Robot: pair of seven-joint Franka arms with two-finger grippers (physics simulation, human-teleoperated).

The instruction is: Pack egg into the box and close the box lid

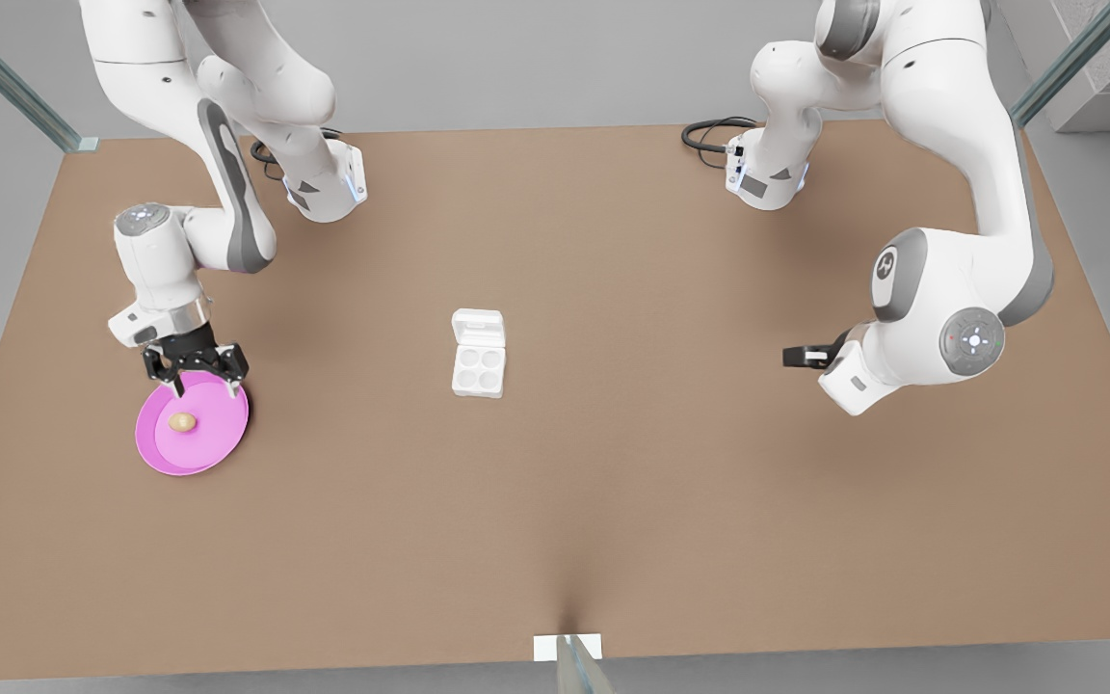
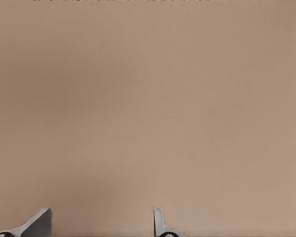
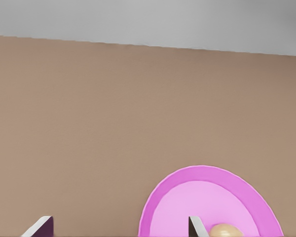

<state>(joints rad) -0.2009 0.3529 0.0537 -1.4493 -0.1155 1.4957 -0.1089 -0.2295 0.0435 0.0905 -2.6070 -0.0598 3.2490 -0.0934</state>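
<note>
Egg (image 1: 182, 421) lies loose on the pink plate (image 1: 227, 441), at the front view's left, well apart from the box (image 1: 478, 368) at table (image 1: 613, 501) centre. Box sits with its tray toward the near edge and the box lid (image 1: 478, 328) folded back flat toward the far side, so all four cups are exposed and none is filled; the layout suits a pick from the plate, a carry to the right in the front view, then a drop from above.

Right gripper (image 1: 197, 378) (matched by its wrist view, where the plate (image 3: 177, 197) and the egg (image 3: 226, 230) show) hangs over the far rim of the plate, just beyond the egg and not yet around it. Its fingers (image 3: 38, 227) stand wide apart and hold nothing. Forearm is near vertical, wrist pointing down: a top-down approach pose, judged to need a small shift toward the near edge before descent.

Left gripper (image 1: 803, 356), at the front view's right, waits well clear of the box. Its wrist view shows bare table (image 2: 148, 98) and the fingers (image 2: 37, 224) spread, empty. This arm is folded at the elbow with the hand seemingly pointing sideways toward the box, though the angle is hard to judge. Likely reserved for closing the lid
</note>
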